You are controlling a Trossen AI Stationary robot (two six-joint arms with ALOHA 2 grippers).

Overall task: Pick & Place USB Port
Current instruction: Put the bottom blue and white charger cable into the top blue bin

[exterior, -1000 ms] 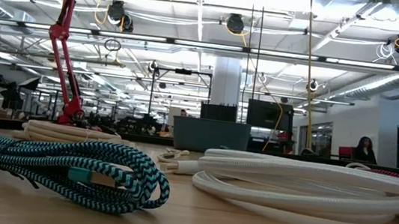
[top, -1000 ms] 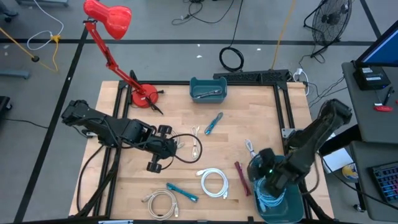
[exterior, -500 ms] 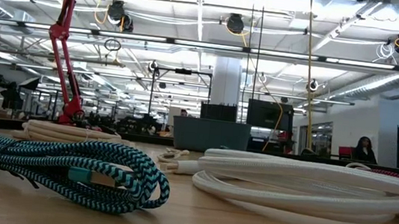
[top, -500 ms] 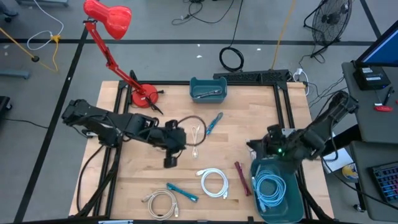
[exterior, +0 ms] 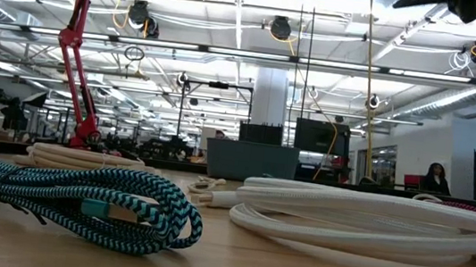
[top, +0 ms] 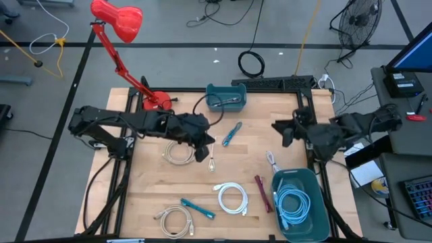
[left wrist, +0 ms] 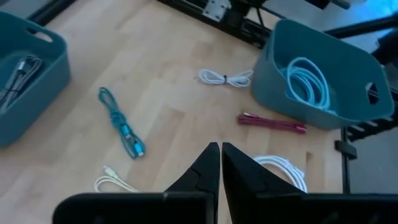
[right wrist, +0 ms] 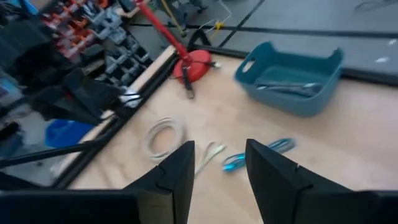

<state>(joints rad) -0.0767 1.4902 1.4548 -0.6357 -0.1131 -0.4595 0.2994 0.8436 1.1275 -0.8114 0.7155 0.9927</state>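
Several USB cables lie on the table: a teal braided one (top: 231, 133), a white coil (top: 231, 198), a cream coil (top: 177, 152) and a maroon one (top: 262, 192). A light blue cable (top: 293, 202) lies coiled in the near-right teal bin (top: 317, 226). My left gripper (top: 202, 150) (left wrist: 219, 155) hangs above the table's middle, shut, and nothing shows between its fingers. A dark cable loop (top: 206, 100) arcs from that wrist toward the far teal bin (top: 226, 102). My right gripper (top: 279, 130) (right wrist: 217, 168) is open, raised near the right edge.
The red lamp's base (top: 156, 104) stands at the far left corner. Another teal cable (top: 198, 208) and a cream coil (top: 174, 219) lie near the front edge, and a small white cable (top: 271, 160) lies beside the near-right bin. The far bin holds cables.
My left gripper has moved from the table's near middle toward the far edge and the far bin. The dark loop swung with it, and the cream coil is now uncovered. My right gripper has risen from over the near-right bin and drawn toward the far edge; the light blue cable stays inside.
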